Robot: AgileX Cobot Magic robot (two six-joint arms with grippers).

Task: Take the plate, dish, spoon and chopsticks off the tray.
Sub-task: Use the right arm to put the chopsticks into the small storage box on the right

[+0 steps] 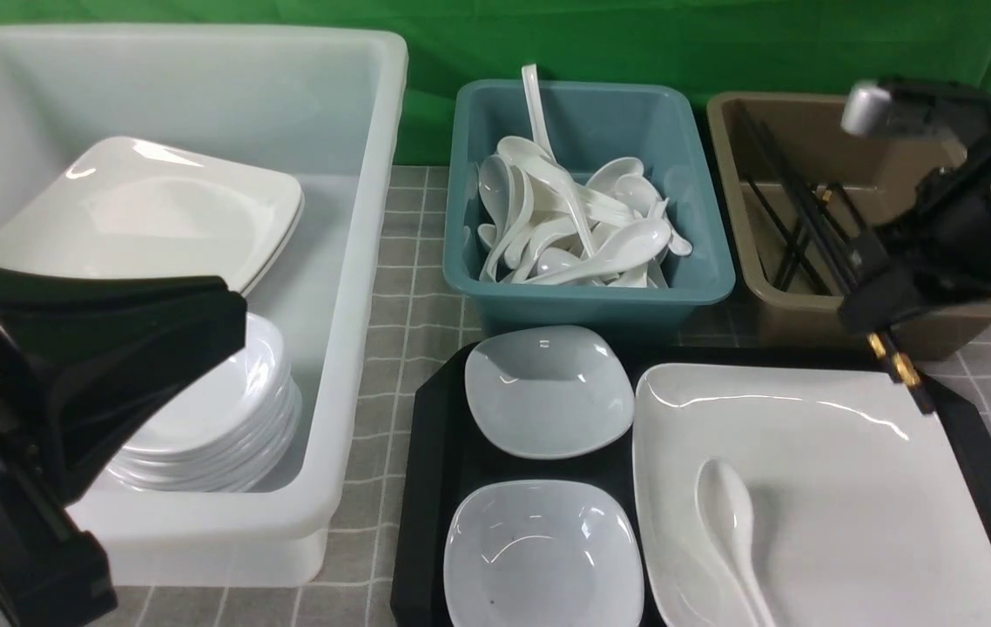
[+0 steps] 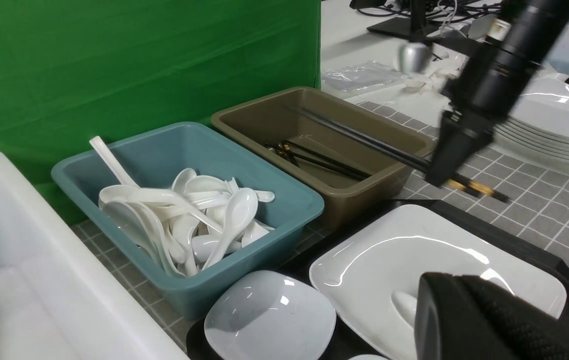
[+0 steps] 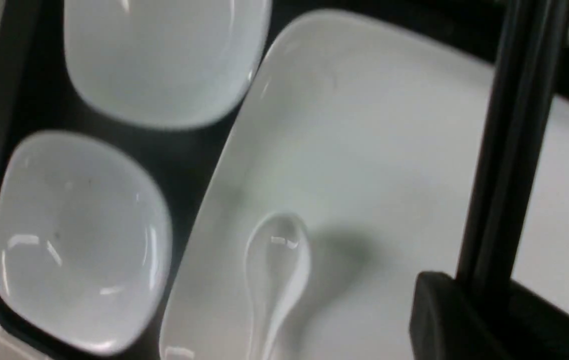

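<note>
The black tray (image 1: 426,488) holds two small white dishes (image 1: 548,392) (image 1: 539,549) and the large white plate (image 1: 852,488). The white spoon (image 1: 731,522) lies on the plate. My right gripper (image 1: 874,300) is shut on the black chopsticks (image 1: 900,370) and holds them tilted in the air over the tray's far right corner, their thin ends over the brown tub. In the right wrist view the chopsticks (image 3: 509,150) run out from the gripper (image 3: 469,285) above the plate (image 3: 389,150) and spoon (image 3: 277,265). My left gripper (image 1: 230,313) is shut and empty, over the white tub.
A large white tub (image 1: 356,261) at the left holds square plates (image 1: 147,209) and a stack of small dishes (image 1: 225,418). A teal tub (image 1: 591,296) full of spoons and a brown tub (image 1: 896,318) with other chopsticks stand behind the tray.
</note>
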